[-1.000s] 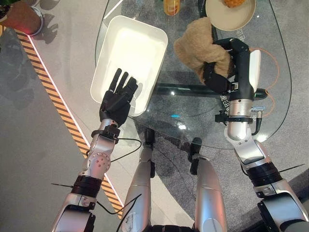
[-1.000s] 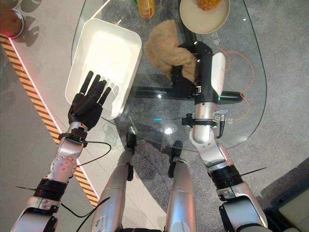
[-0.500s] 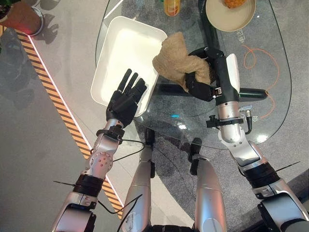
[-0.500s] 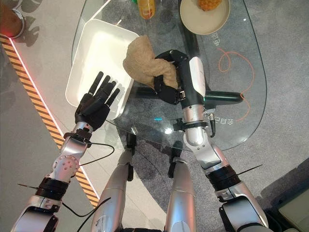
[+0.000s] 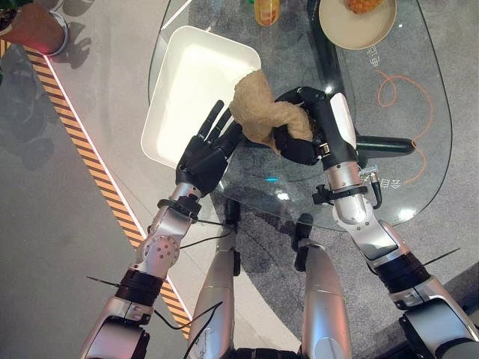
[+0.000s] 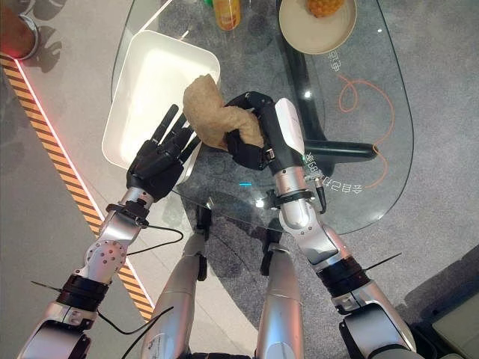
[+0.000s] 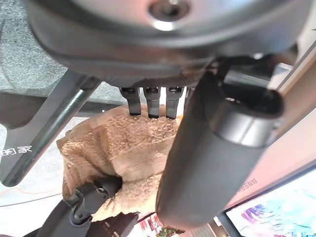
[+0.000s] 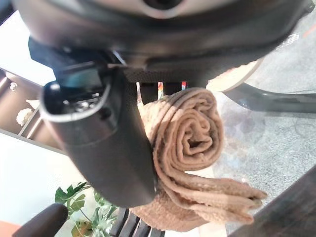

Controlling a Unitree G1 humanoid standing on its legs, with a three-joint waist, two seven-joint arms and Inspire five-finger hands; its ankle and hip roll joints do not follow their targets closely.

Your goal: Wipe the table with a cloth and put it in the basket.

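Carrying cloth (image 5: 262,118) left w/ right robot hand (image 5: 298,142) curled round it, now at basket (image 5: 191,90) near-right edge above surface; left robot hand (image 5: 203,153) open, fingers touching cloth — you're near drop/handover.

bright even light, glare spots on the glass table (image 5: 389,149).

Tan cloth (image 5: 258,118), white basket (image 5: 191,90), prob. cream plate (image 5: 358,26).

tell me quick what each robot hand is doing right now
Left robot hand: open, straight fingers reaching up to the cloth.
Right robot hand: shut on the cloth, by the white basket.
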